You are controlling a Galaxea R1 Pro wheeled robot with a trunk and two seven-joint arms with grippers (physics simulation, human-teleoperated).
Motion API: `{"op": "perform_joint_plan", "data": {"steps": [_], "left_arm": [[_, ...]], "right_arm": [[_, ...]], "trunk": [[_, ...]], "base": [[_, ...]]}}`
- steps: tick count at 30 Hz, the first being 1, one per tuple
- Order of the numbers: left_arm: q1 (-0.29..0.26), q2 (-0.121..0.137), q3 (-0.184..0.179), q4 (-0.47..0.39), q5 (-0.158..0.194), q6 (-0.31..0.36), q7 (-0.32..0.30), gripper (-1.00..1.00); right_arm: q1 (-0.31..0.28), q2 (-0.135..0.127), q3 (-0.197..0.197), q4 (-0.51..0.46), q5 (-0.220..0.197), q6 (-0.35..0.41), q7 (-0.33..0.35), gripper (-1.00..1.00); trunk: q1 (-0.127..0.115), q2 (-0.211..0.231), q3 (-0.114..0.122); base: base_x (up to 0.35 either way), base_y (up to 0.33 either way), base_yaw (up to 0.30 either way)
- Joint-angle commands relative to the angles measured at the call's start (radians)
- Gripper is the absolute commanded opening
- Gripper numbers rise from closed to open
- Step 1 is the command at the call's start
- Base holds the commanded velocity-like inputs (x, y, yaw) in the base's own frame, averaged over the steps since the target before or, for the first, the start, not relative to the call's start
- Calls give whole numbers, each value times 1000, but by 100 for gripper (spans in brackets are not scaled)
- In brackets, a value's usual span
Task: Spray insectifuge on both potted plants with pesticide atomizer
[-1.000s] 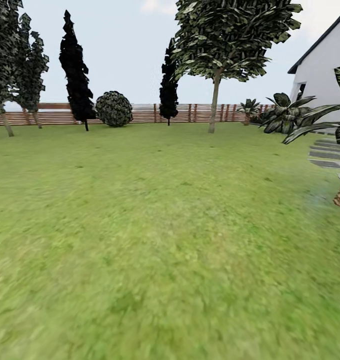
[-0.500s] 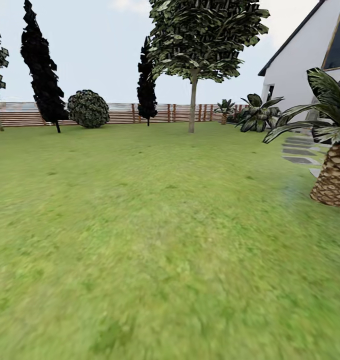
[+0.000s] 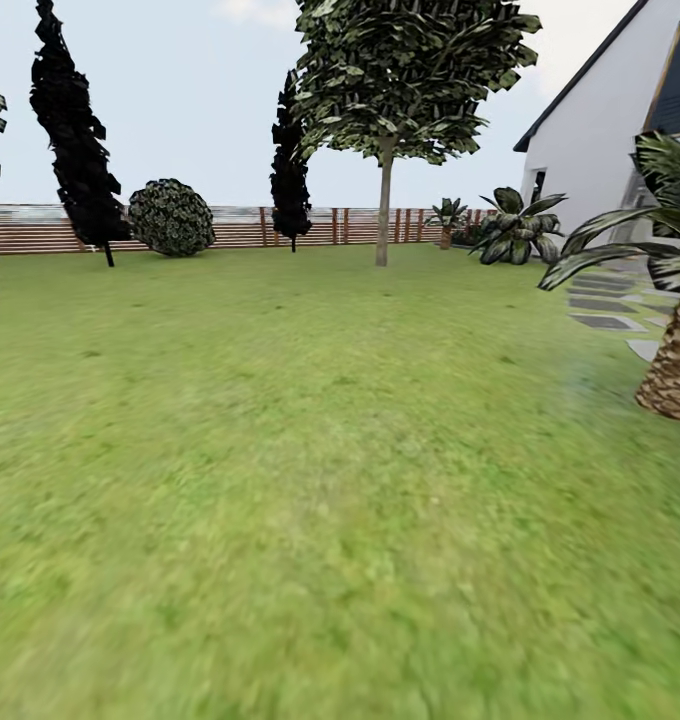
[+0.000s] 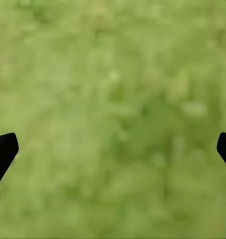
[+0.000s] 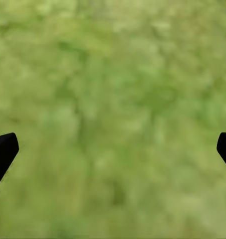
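Observation:
The garden's green lawn point(image 3: 310, 450) spreads ahead of me to a slatted brown wooden fence point(image 3: 230, 228). The pesticide atomizer and the two potted plants are out of view. My left gripper point(image 4: 113, 149) is open over blurred grass, its dark fingertips point(image 4: 3, 152) far apart with nothing between them. My right gripper point(image 5: 113, 149) is open over grass in the same way, fingertips point(image 5: 3, 152) wide apart and empty.
A palm with a scaly trunk point(image 3: 675, 370) stands close at the right, with grey stepping stones point(image 3: 602, 322) and a white house point(image 3: 600, 140) behind it. A leafy tree point(image 3: 384, 200), dark cypresses point(image 3: 75, 130), a round bush point(image 3: 171, 217) and a broad-leaved bush point(image 3: 517, 232) line the fence.
The camera has turned: the whole picture slid to the left, bringing the palm trunk and more of the house into the right side. Both grippers stay open.

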Motion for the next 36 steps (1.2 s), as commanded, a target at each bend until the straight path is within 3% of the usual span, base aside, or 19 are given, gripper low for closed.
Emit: {"op": "perform_joint_plan", "data": {"steps": [1,11,26,36], "left_arm": [[-1,0,2,1,1,-3,-1,100],[-1,0,2,0,1,-4,-1,100],[-1,0,2,0,1,-4,-1,100],[-1,0,2,0,1,-4,-1,100]], "right_arm": [[0,0,0,0,0,-3,0,100],[0,0,0,0,0,-3,0,100],[0,0,1,0,0,-3,0,100],[0,0,4,-1,0,-4,0,100]], "trunk": [[0,0,-1],[0,0,-1],[0,0,-1],[0,0,-1]], "base": [[339,93,0],[339,17,-26],[339,0,-244],[339,0,-34]]}}
